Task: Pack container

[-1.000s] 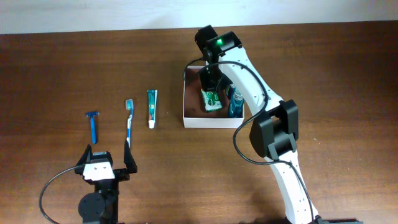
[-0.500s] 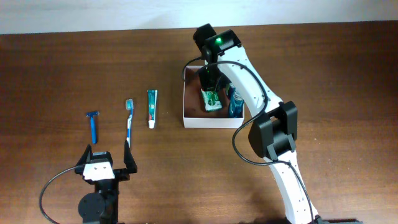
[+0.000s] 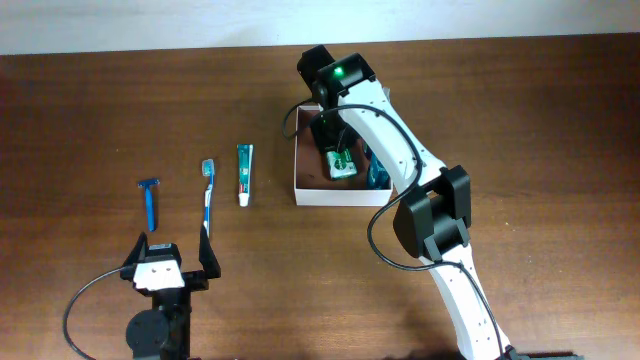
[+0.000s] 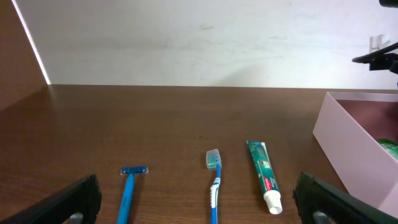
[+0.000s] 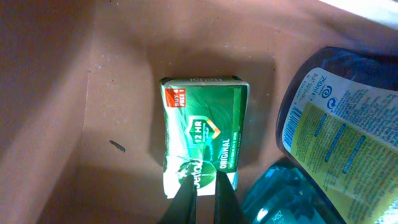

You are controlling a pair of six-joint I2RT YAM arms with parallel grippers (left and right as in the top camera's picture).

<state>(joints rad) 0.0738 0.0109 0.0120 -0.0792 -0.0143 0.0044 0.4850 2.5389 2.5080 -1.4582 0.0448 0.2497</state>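
The right gripper (image 5: 205, 200) has its fingers drawn nearly together with nothing between them. It hangs low inside the container (image 3: 330, 197). Over the last second its wrist has swung toward the far-left corner of that box, while everything in the box has kept its place. I read that as the soap being packed and the arm now free for another item.

Just to the gripper's right in the wrist view lies a blue bottle (image 5: 336, 124). Straight below and ahead of the fingertips a green soap box (image 5: 202, 143) lies flat on the reddish floor.

The left gripper (image 4: 196, 186) is spread wide and empty. The toothpaste (image 3: 244, 173), toothbrush (image 3: 208, 195) and razor (image 3: 150, 200) lie untouched on the table (image 3: 100, 100) ahead of it, so most of the packing is left.

From overhead the white arm covers much of the container and most of the bottle. The wrist frame cuts the bottle off at its edge. Whether the fingertips touch the soap box cannot be told.
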